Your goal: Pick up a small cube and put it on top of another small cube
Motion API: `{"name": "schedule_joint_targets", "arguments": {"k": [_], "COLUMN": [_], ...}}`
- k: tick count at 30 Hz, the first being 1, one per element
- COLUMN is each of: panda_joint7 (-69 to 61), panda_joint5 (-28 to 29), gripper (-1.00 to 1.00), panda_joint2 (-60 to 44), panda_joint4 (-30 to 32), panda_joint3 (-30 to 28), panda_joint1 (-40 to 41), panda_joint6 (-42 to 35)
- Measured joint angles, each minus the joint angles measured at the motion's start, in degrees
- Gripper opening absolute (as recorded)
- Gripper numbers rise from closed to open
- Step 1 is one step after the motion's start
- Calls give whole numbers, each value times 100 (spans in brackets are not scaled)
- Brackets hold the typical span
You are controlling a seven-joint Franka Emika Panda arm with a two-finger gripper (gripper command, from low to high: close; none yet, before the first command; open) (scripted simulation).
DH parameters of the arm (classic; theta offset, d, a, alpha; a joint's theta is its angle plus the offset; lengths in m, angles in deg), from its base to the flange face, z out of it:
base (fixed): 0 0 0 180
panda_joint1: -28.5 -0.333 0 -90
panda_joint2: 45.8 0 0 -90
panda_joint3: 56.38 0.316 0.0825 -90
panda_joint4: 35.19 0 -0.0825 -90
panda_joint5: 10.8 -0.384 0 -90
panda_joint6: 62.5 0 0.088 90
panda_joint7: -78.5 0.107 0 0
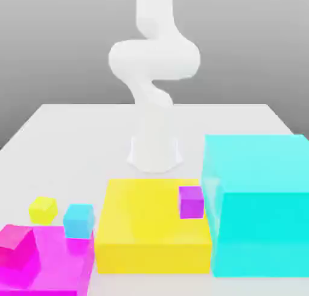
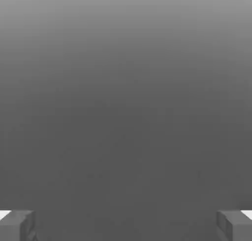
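Note:
The small yellow cube (image 1: 43, 209) rests on the white table (image 1: 78, 138) at the exterior view's left. Just to its right sits a small cyan cube (image 1: 79, 220). A small purple cube (image 1: 191, 201) lies on top of the large yellow block (image 1: 151, 234). A small pink-red cube (image 1: 17, 241) sits on the large magenta block (image 1: 57, 264). The white arm (image 1: 154, 77) rises from its base at the table's middle, well behind the cubes. In the hand view my gripper (image 2: 126, 225) is open, its two grey fingertips (image 2: 17, 225) far apart with nothing between them against a plain grey background.
A big cyan block (image 1: 259, 204) stands at the exterior view's right, taller than everything else and touching the yellow block. The large blocks crowd the table's near edge. Bare table surface lies behind them around the arm's base (image 1: 154, 153).

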Motion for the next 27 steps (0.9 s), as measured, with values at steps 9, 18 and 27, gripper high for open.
{"name": "schedule_joint_targets", "arguments": {"k": [9, 18, 27], "panda_joint7": [2225, 4198, 4571], "panda_joint5": [298, 306, -697], "gripper": [0, 0, 0], "panda_joint2": [-1807, -3571, -5385], "panda_joint4": [930, 1843, 2188], "panda_joint3": [-119, -602, -514], "panda_joint1": [1538, 2721, 3477], "panda_joint6": [1091, 2163, 3435]}}
